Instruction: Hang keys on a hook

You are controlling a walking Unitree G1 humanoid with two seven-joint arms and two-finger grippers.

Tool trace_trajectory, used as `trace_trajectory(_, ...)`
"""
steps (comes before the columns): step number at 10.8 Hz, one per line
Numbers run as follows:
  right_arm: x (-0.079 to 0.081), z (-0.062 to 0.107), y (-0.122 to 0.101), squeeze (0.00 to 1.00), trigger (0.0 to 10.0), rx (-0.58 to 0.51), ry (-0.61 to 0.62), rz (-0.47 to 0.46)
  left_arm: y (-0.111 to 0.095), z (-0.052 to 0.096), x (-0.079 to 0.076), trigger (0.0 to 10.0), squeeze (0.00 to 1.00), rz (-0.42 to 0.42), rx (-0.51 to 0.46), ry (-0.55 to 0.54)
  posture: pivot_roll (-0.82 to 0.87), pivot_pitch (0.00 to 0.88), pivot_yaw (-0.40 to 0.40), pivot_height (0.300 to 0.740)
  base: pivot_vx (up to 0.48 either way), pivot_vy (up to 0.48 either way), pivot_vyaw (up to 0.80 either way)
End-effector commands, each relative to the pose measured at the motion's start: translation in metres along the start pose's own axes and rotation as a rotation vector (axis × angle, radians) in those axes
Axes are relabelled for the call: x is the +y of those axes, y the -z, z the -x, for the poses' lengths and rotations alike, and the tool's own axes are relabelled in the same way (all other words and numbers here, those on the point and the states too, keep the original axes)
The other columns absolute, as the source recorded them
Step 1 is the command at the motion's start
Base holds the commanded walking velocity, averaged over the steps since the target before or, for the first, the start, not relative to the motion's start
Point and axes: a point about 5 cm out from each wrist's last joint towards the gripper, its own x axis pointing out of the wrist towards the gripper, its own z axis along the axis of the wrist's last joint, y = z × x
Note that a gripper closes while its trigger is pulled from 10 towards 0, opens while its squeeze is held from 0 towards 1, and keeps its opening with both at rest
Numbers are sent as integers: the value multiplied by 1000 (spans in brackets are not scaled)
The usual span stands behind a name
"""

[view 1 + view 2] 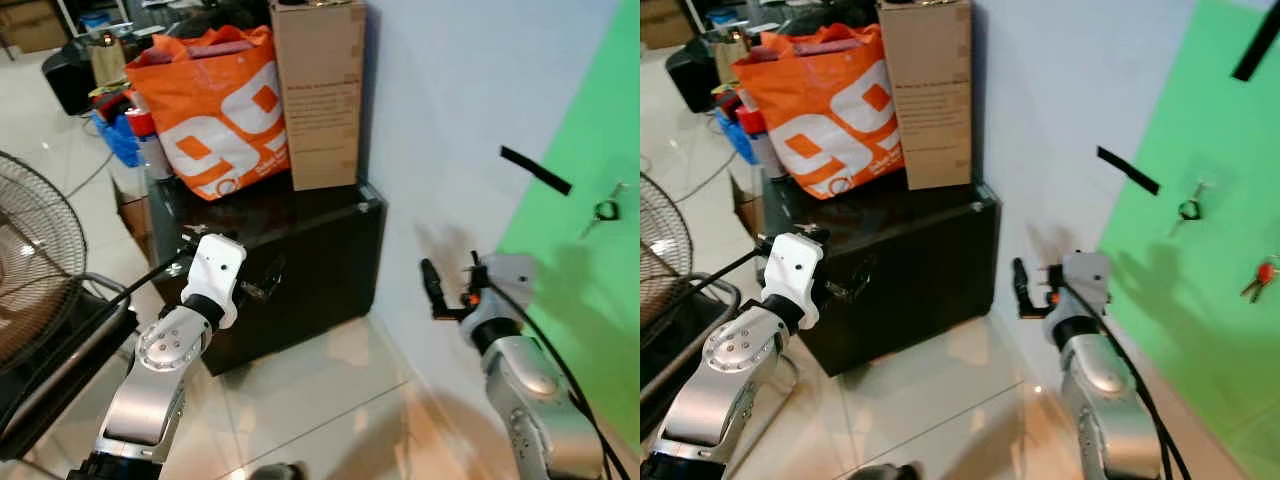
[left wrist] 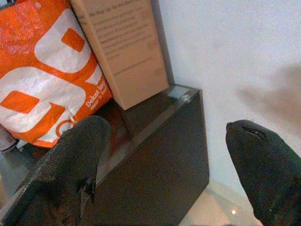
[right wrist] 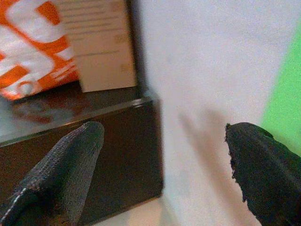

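Nearest the camera, both arms were raised with nothing in hand. The left tool (image 1: 262, 283) hovered before the black cabinet (image 1: 300, 270), its fingers (image 2: 77, 155) spread wide and empty. The right tool (image 1: 1032, 290) faced the pale wall, fingers (image 3: 70, 162) likewise parted around nothing.

Farther off, on the green panel (image 1: 1200, 300), a green-tagged key set (image 1: 1188, 209) already hung from a hook, with red-tagged keys (image 1: 1260, 277) lower and beside it. Since neither tool carried keys, the likely risk was reaching toward the panel and knocking the hung sets loose.

The floor (image 1: 320, 400) was glossy tile; an orange bag (image 1: 215, 110) and cardboard box (image 1: 320, 95) stood on the cabinet, and a fan (image 1: 35, 260) stood near the left arm.
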Motion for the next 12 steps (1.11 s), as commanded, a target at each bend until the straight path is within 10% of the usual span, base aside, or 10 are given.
trace_trajectory(1,9,-5,-5,1000,10000,-22,-34,-18,-3,4,8,10000,0,-15,-3,-28,-5,0,21,740,311,0,0)
trace_trajectory(6,10,-6,-5,1000,10000,-8,-46,9,0,3,9,10000,0,19,0,-50,-31,0,15,740,353,0,0)
trace_trajectory(12,12,-12,-3,1000,10000,-4,-60,5,-2,3,10,10000,0,17,6,-46,-1,0,6,740,358,0,796)
